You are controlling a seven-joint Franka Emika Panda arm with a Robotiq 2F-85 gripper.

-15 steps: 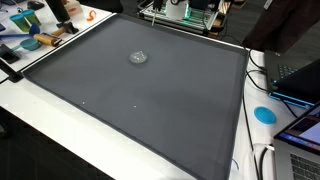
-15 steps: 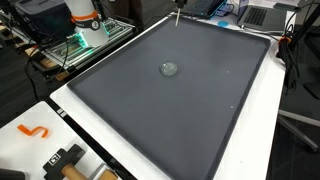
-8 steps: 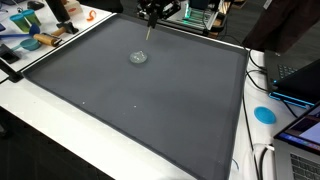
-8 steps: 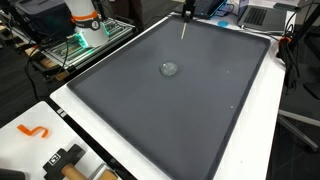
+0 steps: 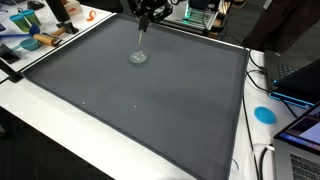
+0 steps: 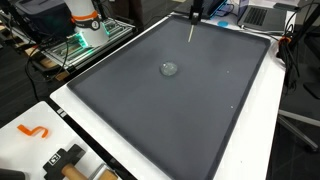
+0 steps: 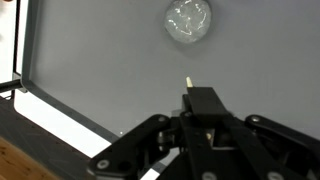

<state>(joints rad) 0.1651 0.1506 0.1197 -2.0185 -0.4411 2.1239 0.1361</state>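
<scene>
- Off the left edge of the mat (image 5: 150, 110), on the white table (image 5: 60, 125), lie some blue odds and ends (image 5: 30, 42) and an orange hook (image 5: 88, 15). They are well apart from anything on the mat.
- Above the far part of the mat hangs the gripper (image 5: 146, 18). Its fingers are pressed together on a thin stick (image 5: 142, 36), which points down at the mat with a slight tilt. The wrist view shows the pinch from behind, with the stick's pale tip poking out ahead of the gripper (image 7: 205, 108).
- The clear dish (image 5: 138, 57), a small round glassy thing, lies flat on the mat. It sits in the far half, left of the mat's middle.
- In the wrist view the tip of the stick (image 7: 187, 83) is short of the dish (image 7: 188, 20) and apart from it. In an exterior view the stick (image 6: 192, 30) is up in the air, away from the dish (image 6: 169, 69).
- As I judge it, the step in hand is carrying the stick over the mat, lined up toward the dish.
- Bringing the tip to the dish would call for a short move forward and a gentle descent, because a light dish could skid when touched.
- Only bare mat lies between the tip and the dish.
- Off the right edge of the mat sit a laptop (image 5: 300, 75) and a blue circle (image 5: 264, 114), both out of the way.
</scene>
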